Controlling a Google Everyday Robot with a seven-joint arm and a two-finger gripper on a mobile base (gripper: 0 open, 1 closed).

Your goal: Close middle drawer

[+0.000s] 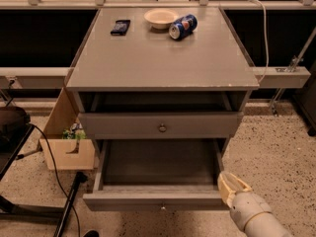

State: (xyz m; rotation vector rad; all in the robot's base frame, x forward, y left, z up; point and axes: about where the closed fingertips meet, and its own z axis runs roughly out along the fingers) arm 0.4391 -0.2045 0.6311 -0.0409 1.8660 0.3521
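Observation:
The middle drawer (158, 200) is pulled far out of the grey cabinet (158, 58). Its empty inside shows, and its low front lies near the bottom edge with a small knob (162, 208) at centre. Above it is the taller-fronted top drawer (123, 125) with a round knob (162, 128), standing slightly out. The lowest drawer is hidden. My gripper (228, 182) comes in from the lower right with its cream fingers together. It sits at the right end of the middle drawer's front, at the corner, holding nothing.
On the cabinet top lie a dark snack bar, a cream bowl (160, 18) and a blue soda can (182, 26) on its side. A wooden box (66, 152) stands left of the cabinet. A black cable (54, 172) and stand (69, 206) cross the speckled floor.

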